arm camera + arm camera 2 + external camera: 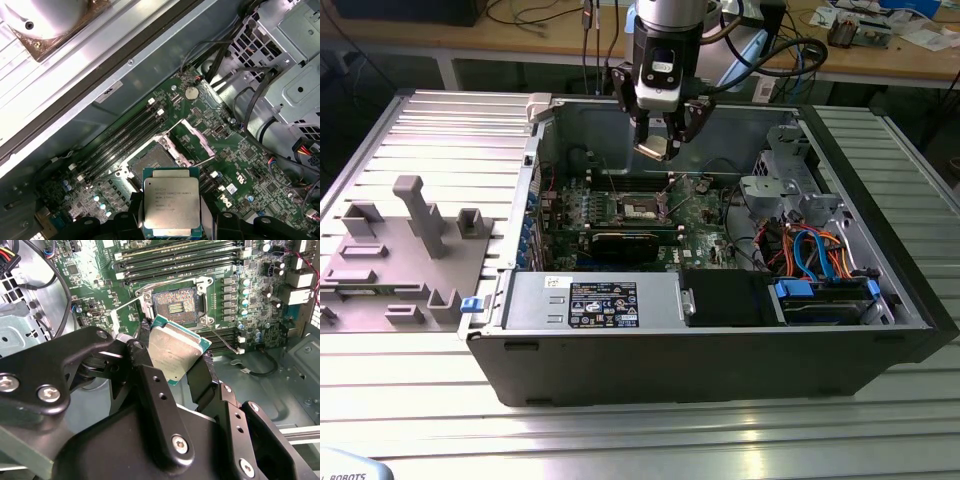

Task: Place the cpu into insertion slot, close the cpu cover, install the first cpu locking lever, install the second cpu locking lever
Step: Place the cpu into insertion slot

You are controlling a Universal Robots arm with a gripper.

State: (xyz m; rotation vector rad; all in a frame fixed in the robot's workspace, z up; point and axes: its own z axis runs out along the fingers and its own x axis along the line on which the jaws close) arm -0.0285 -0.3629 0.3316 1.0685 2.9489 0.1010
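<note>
My gripper (656, 146) hangs inside the open computer case, above the green motherboard, shut on the cpu (653, 150). The cpu (175, 347) is a flat square chip with a pale metal face, pinched at two opposite edges by the black fingers (146, 371). The insertion slot (175, 303) lies bare below it, dark in the centre with a silvery rim; the chip is clear of it. In the first wrist view the cpu (171, 207) sits just short of the insertion slot (150, 161), and the cpu cover (202, 133) is flipped open beside the slot.
A grey power-supply box (590, 301) fills the case's front. A drive cage (790, 170) and blue and orange cables (815, 255) sit at the exterior view's right. Long memory slots (170, 260) flank the socket. A grey fixture tray (400, 250) stands outside the case.
</note>
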